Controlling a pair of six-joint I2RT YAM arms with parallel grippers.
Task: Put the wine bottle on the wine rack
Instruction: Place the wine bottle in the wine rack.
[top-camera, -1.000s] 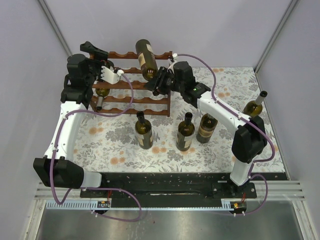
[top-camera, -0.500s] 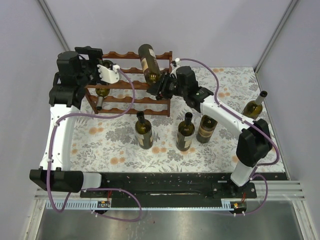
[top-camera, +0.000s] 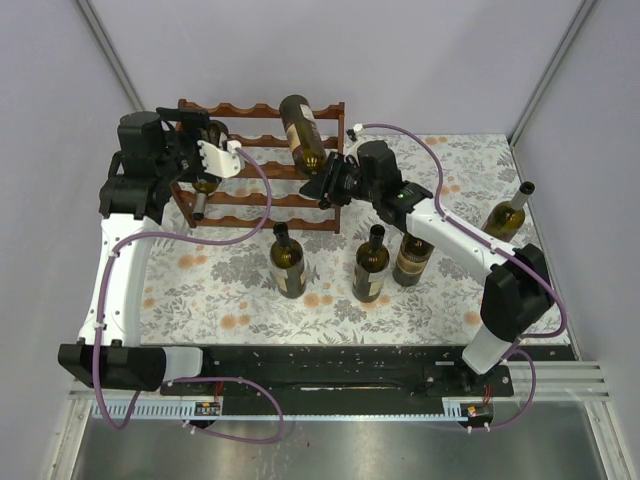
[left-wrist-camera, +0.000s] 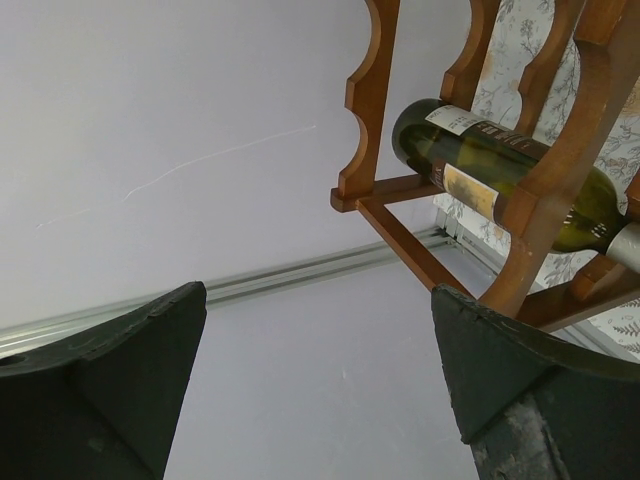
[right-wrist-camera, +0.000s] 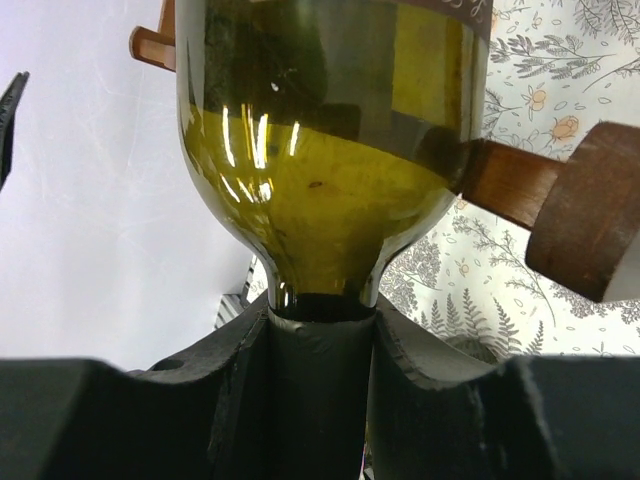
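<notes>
Nearly there: right tool (right-wrist-camera: 322, 335) clamps wine bottle (top-camera: 303, 128) neck, body at wine rack (top-camera: 265, 196) top, upper centre. Release remains. Left tool (left-wrist-camera: 320, 335) wide, empty.

wine bottle (right-wrist-camera: 330, 200) neck hidden inside right pincer (right-wrist-camera: 322, 335), body cropped at top edge

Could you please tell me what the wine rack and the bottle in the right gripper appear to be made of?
The wine rack looks like reddish wood with a smooth, probably varnished finish; grain shows. The bottle in the right gripper looks like glossy green glass: translucent, with sharp reflections.
</notes>
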